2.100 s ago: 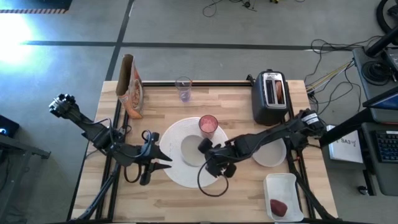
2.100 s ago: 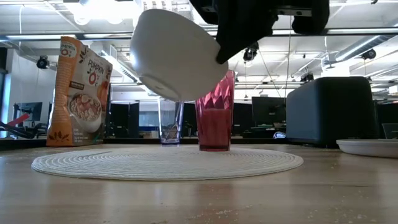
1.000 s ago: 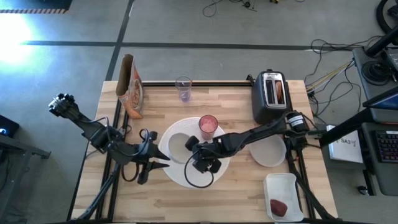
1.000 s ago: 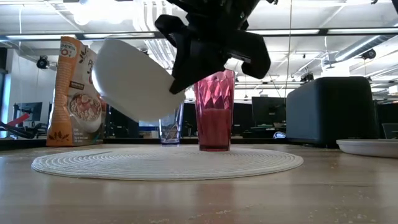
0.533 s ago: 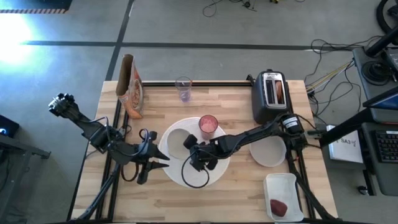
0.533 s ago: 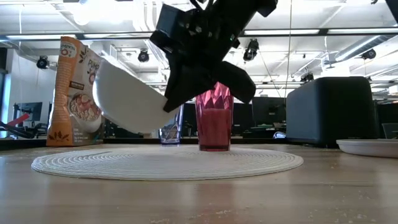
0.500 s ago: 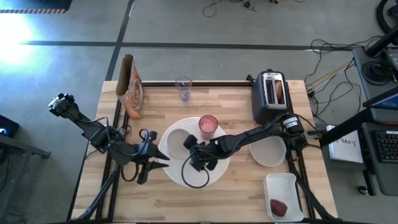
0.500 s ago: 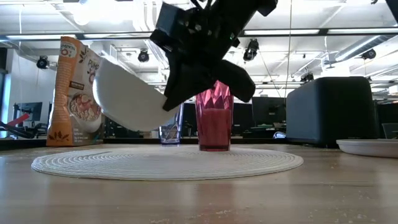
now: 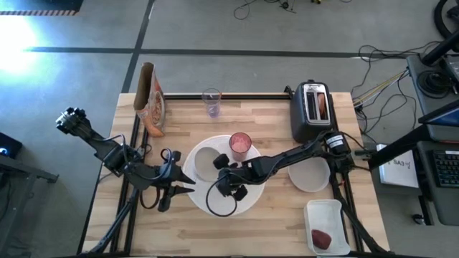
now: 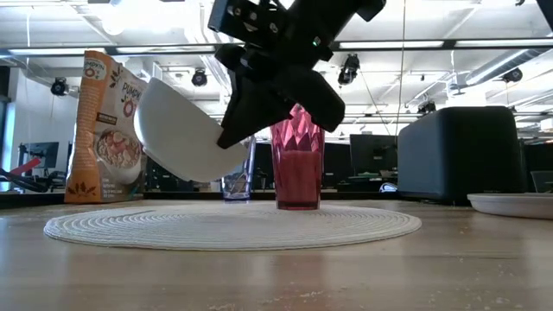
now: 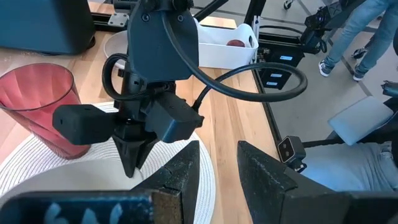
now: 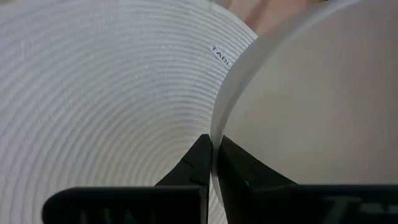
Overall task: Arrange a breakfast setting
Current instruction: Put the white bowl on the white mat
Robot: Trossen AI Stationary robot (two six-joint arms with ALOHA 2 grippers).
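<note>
counter (image 9: 179, 222): pale butcher-block wood, rectangular, on a dark metal frame.
placemat (image 9: 247, 201): round, white, woven in fine concentric rings, lying flat under the right claw; a small printed tag shows at its edge in the right wrist view.
toaster (image 9: 310, 111): black and silver box, well off beyond the right claw toward the right arm's base, with a browned bread piece (image 9: 322, 106) standing in one slot.
cereal bag (image 10: 111, 125): orange printed pouch, upright at the far left of the counter, past the left claw.
plate (image 9: 310, 175): round, white, smooth, flat on the counter under the right forearm, behind the right claw.
tray (image 9: 328, 226): white rectangular dish with rounded corners, near the front right corner, holding a small dark-red fruit (image 9: 321, 238).
bowl (image 10: 184, 134): small, white, smooth and glossy, tilted on edge and clear above the placemat, hanging from the right claw on its left side.
pink tumbler (image 10: 298, 155): translucent, faceted, upright on the far part of the placemat, just behind the right claw.
clear glass (image 9: 211, 102): small, upright, beyond the tumbler near the far edge.
right claw (image 12: 213, 160): dark fingers nearly closed, pinching the thin rim of the bowl between their tips.
left claw (image 11: 214, 168): high over the counter just left of the placemat, fingers parted with nothing between them, aimed at the right claw.
</note>
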